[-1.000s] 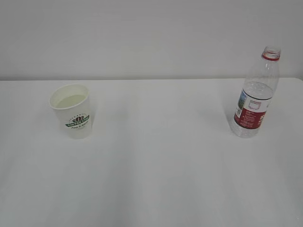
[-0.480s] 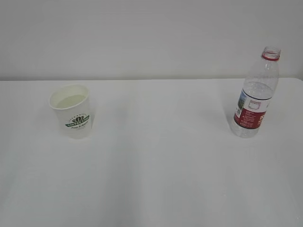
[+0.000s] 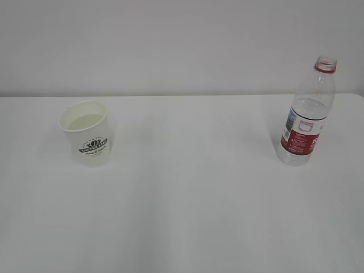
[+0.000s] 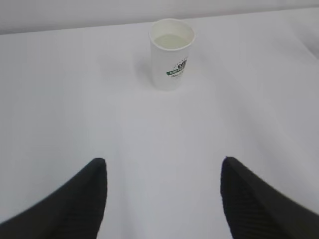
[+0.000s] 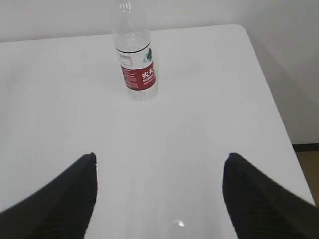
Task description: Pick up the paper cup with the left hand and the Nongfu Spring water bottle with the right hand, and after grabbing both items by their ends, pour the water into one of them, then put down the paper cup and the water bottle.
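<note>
White counter (image 3: 187,216) and a plain pale wall fill every view, with nothing else on the surface but the two task items. Seen from its wrist camera, the left gripper (image 4: 163,191) has its jaws spread wide and empty, the two dark fingertips sitting at the lower corners of the frame. Beyond them, at the upper middle of that picture and well apart from the fingers, the paper cup (image 4: 172,54) stands upright with clear water (image 4: 172,41) already in it. The right gripper (image 5: 159,191) is likewise released and holds nothing; the Nongfu Spring water bottle (image 5: 134,55) stands upright and uncapped at the upper middle of its view, well clear of the jaws. In the exterior view neither arm shows: the cup is at the left, the bottle at the far right. Judging from this, both items sit free with the cup partly filled, so the pour and set-down look done.
</note>
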Robot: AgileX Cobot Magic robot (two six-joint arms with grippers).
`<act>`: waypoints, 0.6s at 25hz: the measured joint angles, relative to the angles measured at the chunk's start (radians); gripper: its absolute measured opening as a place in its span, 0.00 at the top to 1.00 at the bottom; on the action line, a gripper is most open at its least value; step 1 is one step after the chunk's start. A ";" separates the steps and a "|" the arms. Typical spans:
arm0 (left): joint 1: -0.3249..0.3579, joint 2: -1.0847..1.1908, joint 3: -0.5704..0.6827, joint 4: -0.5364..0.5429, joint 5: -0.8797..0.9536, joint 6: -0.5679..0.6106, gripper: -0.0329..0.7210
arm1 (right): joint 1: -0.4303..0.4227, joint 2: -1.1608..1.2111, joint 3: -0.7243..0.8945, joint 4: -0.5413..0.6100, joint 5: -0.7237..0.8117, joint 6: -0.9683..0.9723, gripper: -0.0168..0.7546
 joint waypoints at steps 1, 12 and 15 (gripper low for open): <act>0.000 -0.015 0.000 -0.005 0.005 0.000 0.27 | 0.000 0.000 0.000 0.008 0.002 -0.007 0.22; -0.003 -0.066 -0.007 -0.030 0.095 0.001 0.27 | 0.000 -0.074 0.000 0.043 0.057 -0.054 0.22; -0.003 -0.066 -0.007 -0.030 0.095 0.001 0.27 | 0.000 -0.106 -0.001 0.044 0.067 -0.056 0.22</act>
